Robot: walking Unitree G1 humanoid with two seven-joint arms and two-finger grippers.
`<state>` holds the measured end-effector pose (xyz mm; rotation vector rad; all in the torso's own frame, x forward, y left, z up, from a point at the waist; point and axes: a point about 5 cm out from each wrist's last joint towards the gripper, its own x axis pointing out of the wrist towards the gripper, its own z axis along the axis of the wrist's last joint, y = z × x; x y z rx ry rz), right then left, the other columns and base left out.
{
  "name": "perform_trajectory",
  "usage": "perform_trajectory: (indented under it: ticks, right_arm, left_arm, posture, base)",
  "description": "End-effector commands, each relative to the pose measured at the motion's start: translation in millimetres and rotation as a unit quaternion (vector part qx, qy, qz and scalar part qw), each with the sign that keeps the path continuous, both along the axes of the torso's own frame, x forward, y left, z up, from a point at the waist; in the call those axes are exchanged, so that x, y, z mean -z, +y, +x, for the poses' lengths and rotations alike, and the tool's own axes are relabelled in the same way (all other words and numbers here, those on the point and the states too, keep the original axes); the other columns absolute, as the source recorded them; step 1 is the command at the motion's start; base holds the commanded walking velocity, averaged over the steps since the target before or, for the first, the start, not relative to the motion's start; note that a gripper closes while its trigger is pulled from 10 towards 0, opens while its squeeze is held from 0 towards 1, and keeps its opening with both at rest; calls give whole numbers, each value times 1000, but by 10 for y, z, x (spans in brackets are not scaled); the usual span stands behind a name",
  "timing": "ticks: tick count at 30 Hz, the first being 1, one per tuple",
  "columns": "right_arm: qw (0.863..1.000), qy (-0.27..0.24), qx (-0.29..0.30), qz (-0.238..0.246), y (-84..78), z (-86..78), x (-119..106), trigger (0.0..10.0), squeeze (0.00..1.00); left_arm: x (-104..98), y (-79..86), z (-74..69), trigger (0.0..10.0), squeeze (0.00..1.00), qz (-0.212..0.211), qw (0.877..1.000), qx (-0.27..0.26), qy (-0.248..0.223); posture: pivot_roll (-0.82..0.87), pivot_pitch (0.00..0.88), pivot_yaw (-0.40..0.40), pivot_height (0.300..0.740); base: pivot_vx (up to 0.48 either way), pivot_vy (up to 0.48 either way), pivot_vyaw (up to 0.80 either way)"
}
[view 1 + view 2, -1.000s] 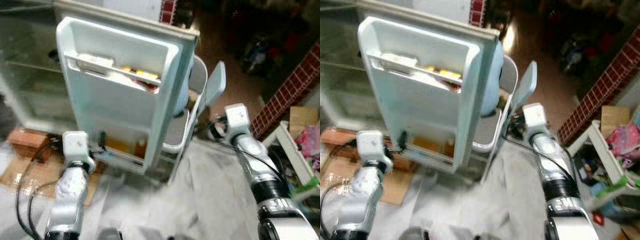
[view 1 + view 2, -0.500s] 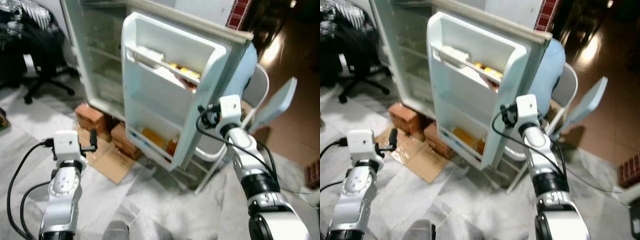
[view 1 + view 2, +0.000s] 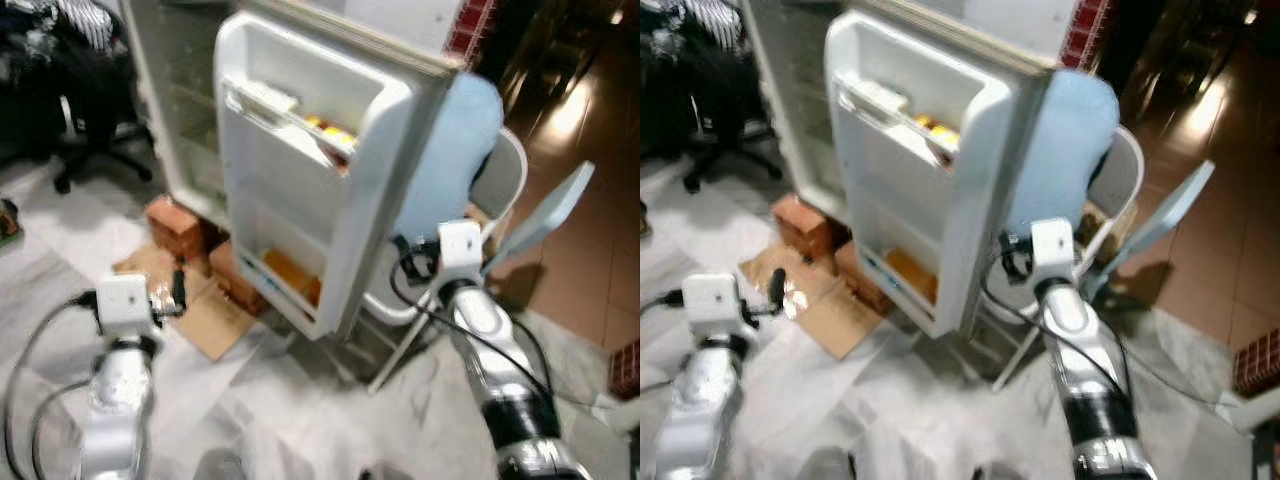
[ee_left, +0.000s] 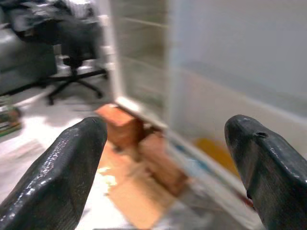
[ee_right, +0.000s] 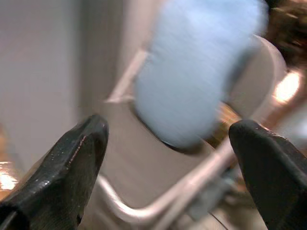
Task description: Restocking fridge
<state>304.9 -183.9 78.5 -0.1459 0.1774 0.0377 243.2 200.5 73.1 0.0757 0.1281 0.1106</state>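
Observation:
The white fridge (image 3: 170, 90) stands open at the back left. Its door (image 3: 300, 190) swings toward me; yellow items (image 3: 328, 132) sit on the upper door shelf and an orange one (image 3: 290, 272) on the lowest. My left gripper (image 3: 178, 290) hovers low over the floor, left of the door's foot. In the left wrist view it (image 4: 165, 129) is open with nothing between its fingers, facing the bricks and the door. My right arm (image 3: 462, 246) reaches in beside the door's outer edge. The right gripper (image 5: 168, 129) is open and empty, facing the chair.
A folding chair (image 3: 505, 165) with a light-blue cushion (image 3: 450, 150) stands right behind the door. Red bricks (image 3: 172, 222) prop up the fridge, with cardboard (image 3: 205, 318) lying before them. A black office chair (image 3: 85, 100) is at the far left. A pale blue panel (image 3: 545, 215) leans at the right.
The camera has swung, shifting the whole scene. My right gripper has moved and risen slightly beside the chair. The left gripper stays low and open.

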Motion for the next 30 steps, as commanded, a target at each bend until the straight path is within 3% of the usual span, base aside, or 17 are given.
perform_trajectory:
  ticks: [1, 4, 21, 26, 30]
  right_arm:
    - [1000, -19, -2, 5, 52, 15, -98, 10000, 0]
    - [1000, -16, 0, 10, 80, -13, -87, 10000, 0]
    - [999, -44, 13, 4, 40, 78, -242, 10000, 0]
    - [999, -46, 22, 2, 35, 93, -245, 10000, 0]
    - [999, -48, 24, 6, 43, 143, -270, 10000, 0]
  left_arm:
    - [-93, 51, -18, 10000, 0, 5, 1000, 11, -20]
    - [-45, 71, -61, 10000, 0, -16, 1000, 12, -14]
    - [-75, 64, -21, 10000, 0, -9, 1000, 9, -23]
    - [-46, 74, -16, 10000, 0, -18, 1000, -7, -8]
    - [36, 87, -36, 10000, 0, -33, 998, -37, 31]
  posture:
    - [89, 0, -89, 716]
    - [86, 0, -91, 716]
    - [92, 0, -91, 716]
    - [99, 0, -89, 716]
    - [104, 0, -91, 716]
  base:
    - [0, 0, 0]
    - [0, 0, 0]
    - [404, 0, 0]
    - [179, 0, 0]
    - [0, 0, 0]
